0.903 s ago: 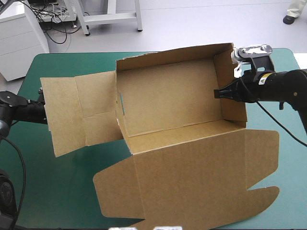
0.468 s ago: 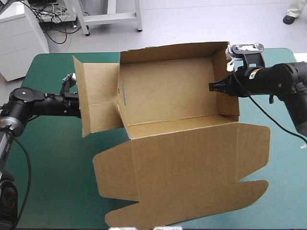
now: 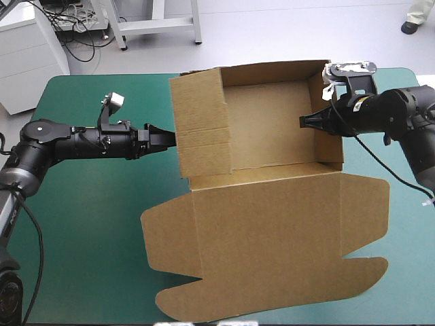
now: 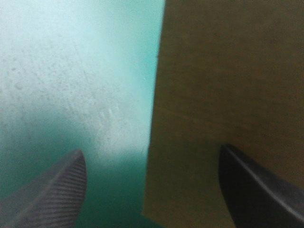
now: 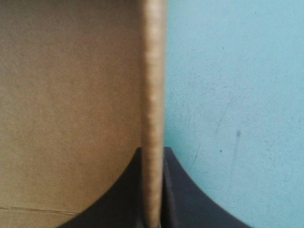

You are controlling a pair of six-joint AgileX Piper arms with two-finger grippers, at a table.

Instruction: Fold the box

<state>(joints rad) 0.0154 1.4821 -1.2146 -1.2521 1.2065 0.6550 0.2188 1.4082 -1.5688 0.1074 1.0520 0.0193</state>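
Partly formed, the box point(image 3: 272, 129) is seen on the worktop point(image 3: 81, 224): its right wall point(image 3: 331, 146) is pinched by the right gripper point(image 3: 305, 122), its left flap point(image 3: 200, 122) pushed inward by the spread left gripper point(image 3: 168, 138); tucking is left, lid point(image 3: 272, 251) flat.

Brown box point(image 5: 71, 95) wall clamped in the right gripper point(image 5: 153, 151), teal-green cover point(image 5: 228, 95) alongside.

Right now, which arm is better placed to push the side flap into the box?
Probably left: the left gripper, open, is at the flap; the right gripper is shut on the opposite wall.
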